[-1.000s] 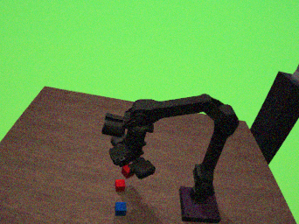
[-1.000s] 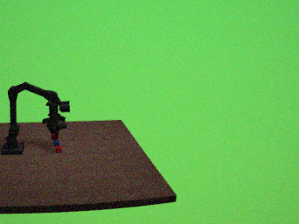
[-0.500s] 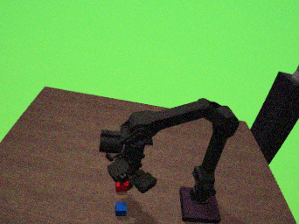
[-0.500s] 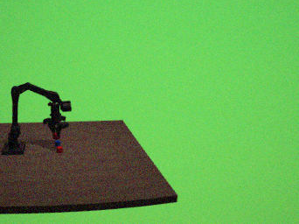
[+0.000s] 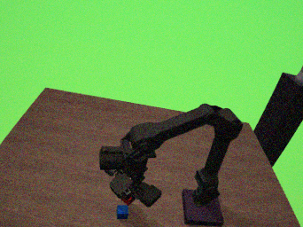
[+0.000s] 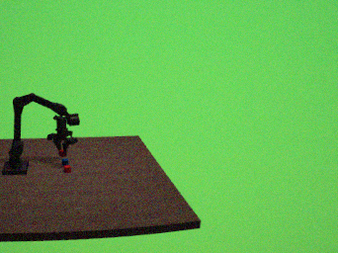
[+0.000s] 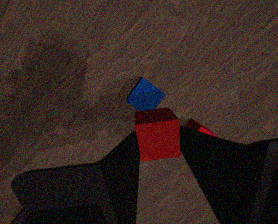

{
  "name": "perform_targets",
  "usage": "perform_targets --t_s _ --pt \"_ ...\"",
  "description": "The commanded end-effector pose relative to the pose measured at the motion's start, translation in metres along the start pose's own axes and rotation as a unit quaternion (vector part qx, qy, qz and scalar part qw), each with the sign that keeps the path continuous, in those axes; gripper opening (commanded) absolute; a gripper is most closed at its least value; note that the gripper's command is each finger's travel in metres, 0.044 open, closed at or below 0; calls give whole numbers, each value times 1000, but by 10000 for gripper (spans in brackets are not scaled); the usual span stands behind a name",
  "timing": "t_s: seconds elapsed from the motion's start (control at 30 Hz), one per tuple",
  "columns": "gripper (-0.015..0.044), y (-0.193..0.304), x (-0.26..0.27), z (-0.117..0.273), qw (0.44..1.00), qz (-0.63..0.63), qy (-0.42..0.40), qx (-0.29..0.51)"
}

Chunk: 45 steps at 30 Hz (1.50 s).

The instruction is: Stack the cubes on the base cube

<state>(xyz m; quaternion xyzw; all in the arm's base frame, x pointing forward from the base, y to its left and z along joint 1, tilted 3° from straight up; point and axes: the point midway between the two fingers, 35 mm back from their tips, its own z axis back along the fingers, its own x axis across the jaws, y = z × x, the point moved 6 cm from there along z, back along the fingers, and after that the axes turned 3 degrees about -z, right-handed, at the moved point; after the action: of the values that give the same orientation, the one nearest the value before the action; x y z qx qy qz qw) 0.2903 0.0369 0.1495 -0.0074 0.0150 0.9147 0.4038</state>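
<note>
My gripper [image 5: 128, 199] [image 6: 62, 151] [image 7: 156, 132] points down and is shut on a red cube [image 5: 128, 200] [image 6: 62, 153] [image 7: 158, 139], held above the table. The blue cube [image 5: 122, 212] [image 6: 65, 161] [image 7: 145, 95] stands on the table close by, lower than the held cube. In the wrist view it lies just beyond the held cube and is turned relative to it. A second red cube [image 6: 67, 169] [image 7: 205, 131] stands on the table near the blue one. The right finger partly hides it in the wrist view, and the gripper hides it in the top view.
The wooden table [image 5: 58, 130] [image 6: 128, 190] [image 7: 225, 50] carries the arm's base plate [image 5: 190, 212] [image 6: 15, 168], to the right of the cubes in the top view. A dark slab [image 5: 279, 117] stands beyond the table's right edge. The arm's shadow falls left of the blue cube in the wrist view.
</note>
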Motion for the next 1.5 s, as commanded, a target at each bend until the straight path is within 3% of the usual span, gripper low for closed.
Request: perform_targets --t_s 0.0,0.57,1.47 --pt "105 -1 2 -1 1000 0 -2 0" --pt "105 -1 2 -28 1000 0 -2 0" --pt "105 -1 2 -29 1000 0 -2 0"
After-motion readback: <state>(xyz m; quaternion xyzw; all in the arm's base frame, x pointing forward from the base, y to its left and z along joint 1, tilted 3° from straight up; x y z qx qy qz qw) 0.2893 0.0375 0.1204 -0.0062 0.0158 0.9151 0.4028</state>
